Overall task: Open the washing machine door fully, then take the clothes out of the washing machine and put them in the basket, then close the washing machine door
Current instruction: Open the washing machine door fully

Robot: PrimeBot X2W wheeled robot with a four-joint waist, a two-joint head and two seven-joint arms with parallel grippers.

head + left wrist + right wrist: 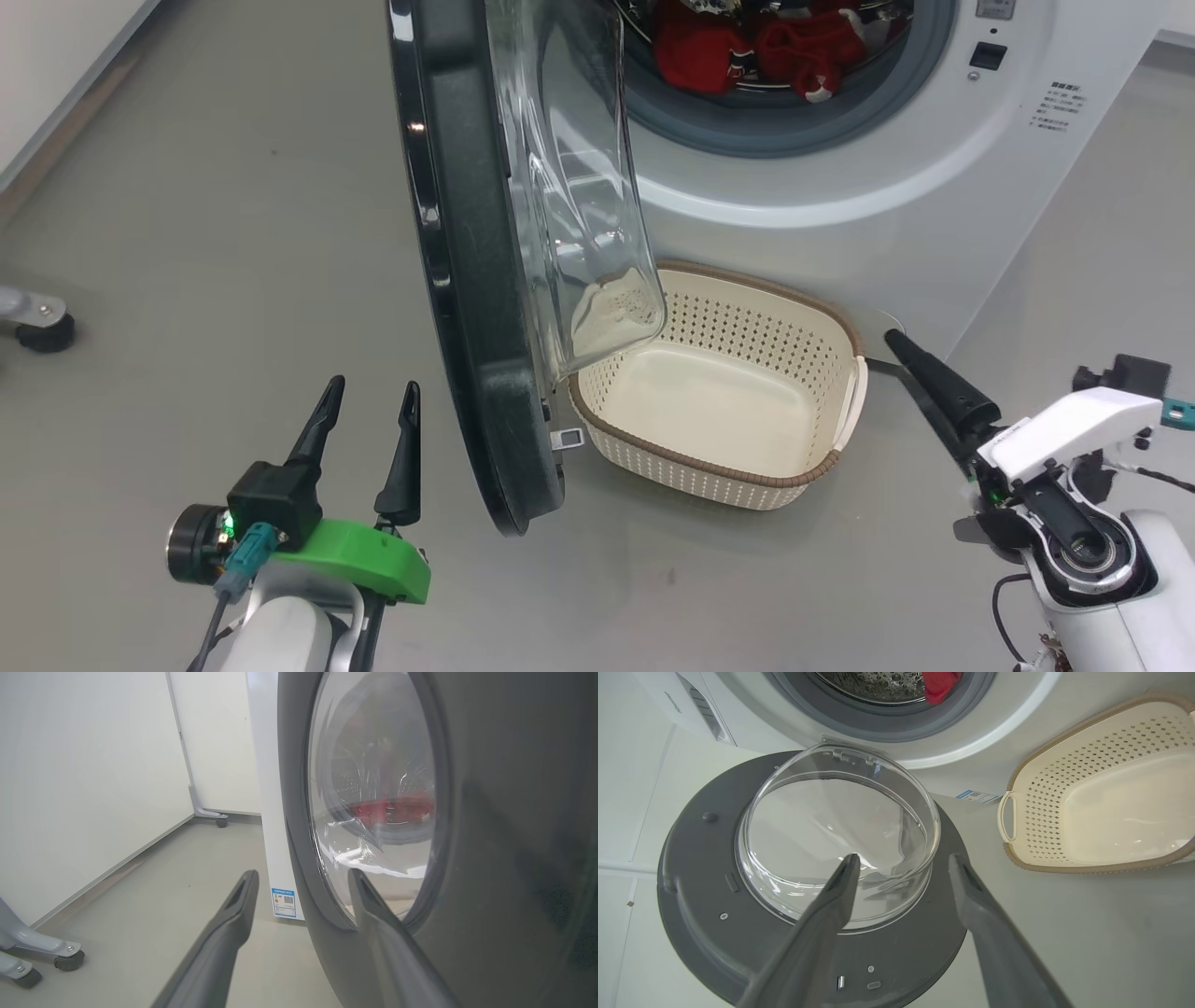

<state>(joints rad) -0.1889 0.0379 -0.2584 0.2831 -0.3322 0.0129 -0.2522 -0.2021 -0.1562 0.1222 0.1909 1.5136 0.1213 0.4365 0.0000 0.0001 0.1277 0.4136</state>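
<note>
right end effector [903,859] spread | washing machine door [481,280] overhangs basket [747,322]

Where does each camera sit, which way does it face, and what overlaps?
Head view: on the head, looking down at the open washing machine door, basket and washing machine; left tool and right tool show.
Left wrist view: on the left arm, facing the door's outer side; its two fingers show.
Right wrist view: on the right arm, facing the door's inner side and basket; its two fingers show.
Shared: all three show the door and red clothes.
</note>
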